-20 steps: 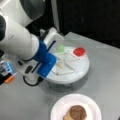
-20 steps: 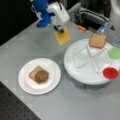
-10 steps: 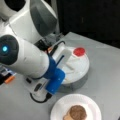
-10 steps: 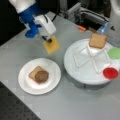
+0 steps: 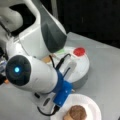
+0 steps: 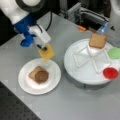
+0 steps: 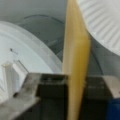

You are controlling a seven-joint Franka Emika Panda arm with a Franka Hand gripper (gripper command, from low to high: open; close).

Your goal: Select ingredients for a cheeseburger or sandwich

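My gripper is shut on the yellow-orange cheese square, which hangs just above the far rim of the white paper plate. In the wrist view the cheese square stands on edge between the jaws. On the plate a dark round patty lies on a toast-brown bread square; the patty shows in both front views. The white divided tray holds another bread square, a green piece and a red disc. The red disc also shows behind the arm.
The arm's white body fills much of a front view and hides most of the tray. An orange object and metal hardware lie at the table's far side. A dark mat borders the table at a front view's bottom left.
The gripper has carried the cheese square away from the tray and down toward the paper plate. The pieces on the plate and tray have not moved.
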